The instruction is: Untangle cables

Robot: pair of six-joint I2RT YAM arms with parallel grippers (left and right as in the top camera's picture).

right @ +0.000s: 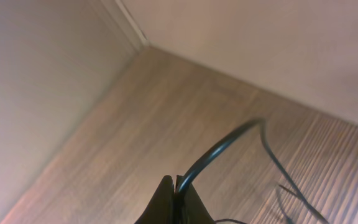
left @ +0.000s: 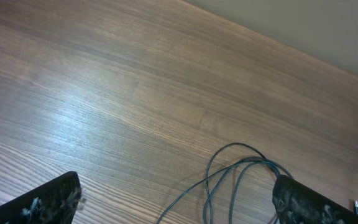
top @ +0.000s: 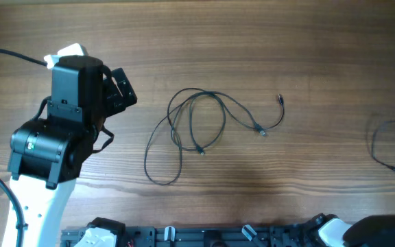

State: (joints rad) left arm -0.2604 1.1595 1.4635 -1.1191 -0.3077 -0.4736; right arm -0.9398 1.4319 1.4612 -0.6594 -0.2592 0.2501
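Looming closest under the overhead camera, the left arm stands over the left part of the desk. Its left hand is released, fingers spread wide and gripping nothing. The right hand is clenched, pinching a black strand that rises from its closed tips. Mid-desk lie the cables, thin black cords in overlapping loops, near the left hand but apart from it. Well to the right, a lone cable curves off the frame edge. One tiny plug ends the loops' right tail.
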